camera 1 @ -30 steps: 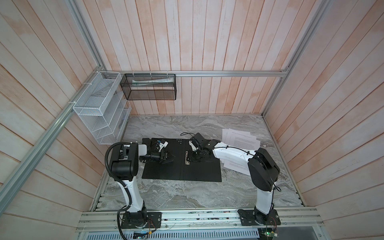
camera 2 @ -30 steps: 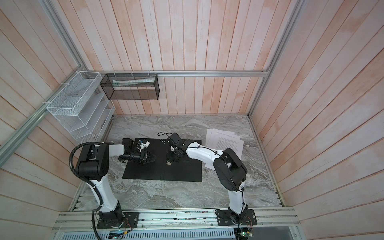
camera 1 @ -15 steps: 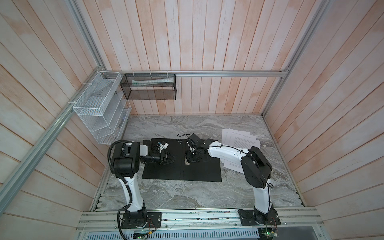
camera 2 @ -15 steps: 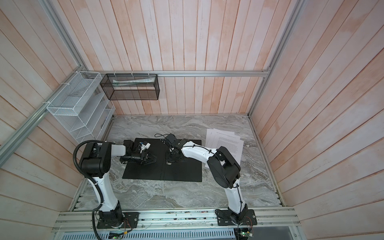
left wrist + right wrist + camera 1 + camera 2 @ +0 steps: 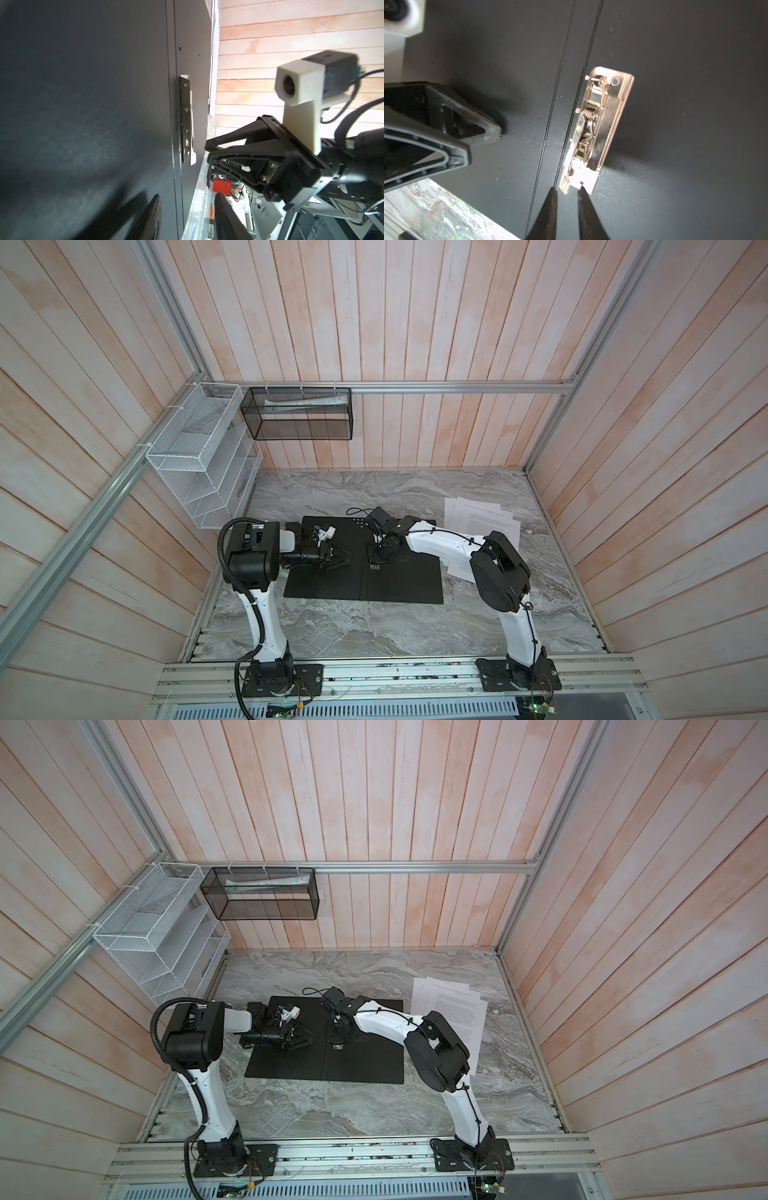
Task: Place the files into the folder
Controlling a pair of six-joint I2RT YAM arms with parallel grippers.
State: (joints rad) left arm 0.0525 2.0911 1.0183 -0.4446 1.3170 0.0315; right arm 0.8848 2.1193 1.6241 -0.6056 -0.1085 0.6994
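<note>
Top views both show the folder lying open, black inside up, at the middle of the marble bench. The files are fanned on the bench just right of it, partly hidden under the right arm, and none is in the folder. The left claw lies low over the folder's left half and the right claw points down at the spine, but both are too small there to read. Left wrist view gives the side look: its own claw stands open with nothing between the fingers. The metal clip sits beside the spine crease, and the right claw hangs just beside the clip's end. Right wrist view alone shows the clip from above at frame centre, its spring plain. The right claw's fingers stand a narrow gap apart at the clip's end, and whether they pinch it I cannot tell.
</note>
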